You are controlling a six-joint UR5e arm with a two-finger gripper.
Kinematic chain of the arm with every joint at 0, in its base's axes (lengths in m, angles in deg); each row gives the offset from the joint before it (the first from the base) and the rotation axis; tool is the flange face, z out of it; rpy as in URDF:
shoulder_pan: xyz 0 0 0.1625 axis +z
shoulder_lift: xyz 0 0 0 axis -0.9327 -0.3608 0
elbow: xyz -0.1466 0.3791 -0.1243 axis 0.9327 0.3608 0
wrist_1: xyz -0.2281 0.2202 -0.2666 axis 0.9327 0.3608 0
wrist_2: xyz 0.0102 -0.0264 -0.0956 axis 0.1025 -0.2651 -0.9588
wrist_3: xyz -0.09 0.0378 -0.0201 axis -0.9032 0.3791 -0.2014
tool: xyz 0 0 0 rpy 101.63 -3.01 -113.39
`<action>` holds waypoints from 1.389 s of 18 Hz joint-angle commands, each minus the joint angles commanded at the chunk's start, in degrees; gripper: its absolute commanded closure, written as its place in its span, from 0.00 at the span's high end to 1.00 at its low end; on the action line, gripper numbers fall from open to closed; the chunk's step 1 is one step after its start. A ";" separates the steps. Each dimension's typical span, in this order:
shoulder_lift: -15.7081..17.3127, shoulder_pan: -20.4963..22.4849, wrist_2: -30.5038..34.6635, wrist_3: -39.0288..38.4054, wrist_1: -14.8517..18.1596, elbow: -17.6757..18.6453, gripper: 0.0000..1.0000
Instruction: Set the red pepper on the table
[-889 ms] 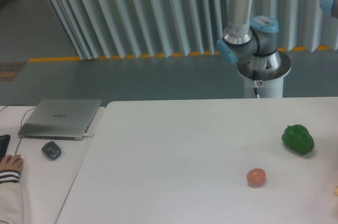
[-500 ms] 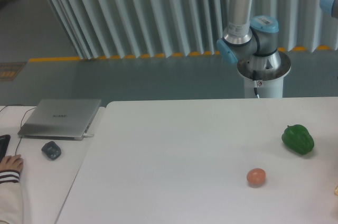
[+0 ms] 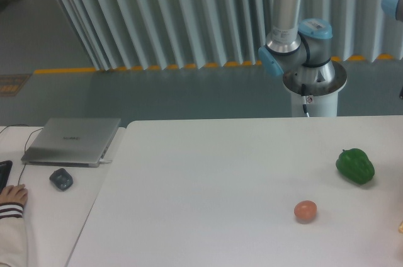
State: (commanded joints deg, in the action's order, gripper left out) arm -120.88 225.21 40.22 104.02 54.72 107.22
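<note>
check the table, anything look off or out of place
Nothing is spilled, tipped or damaged. The green pepper and the small orange-pink ball sit apart on the white table. The odd part: no red pepper is in view, and the gripper is out of frame.

A small dark shape (image 3: pixel 400 92) has appeared at the right edge (too cropped to identify).
</note>
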 joint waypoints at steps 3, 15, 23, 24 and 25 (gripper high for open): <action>0.08 0.09 0.09 -0.44 -6.56 2.63 1.00; -0.18 2.02 0.70 -4.22 -8.80 3.87 1.00; -0.27 4.38 0.53 -3.79 -8.97 2.99 1.00; -0.27 5.52 0.62 -3.09 -8.89 2.47 1.00; -0.44 6.15 0.79 -1.77 -8.80 2.29 1.00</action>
State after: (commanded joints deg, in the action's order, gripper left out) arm -121.32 231.36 41.01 102.24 45.93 109.50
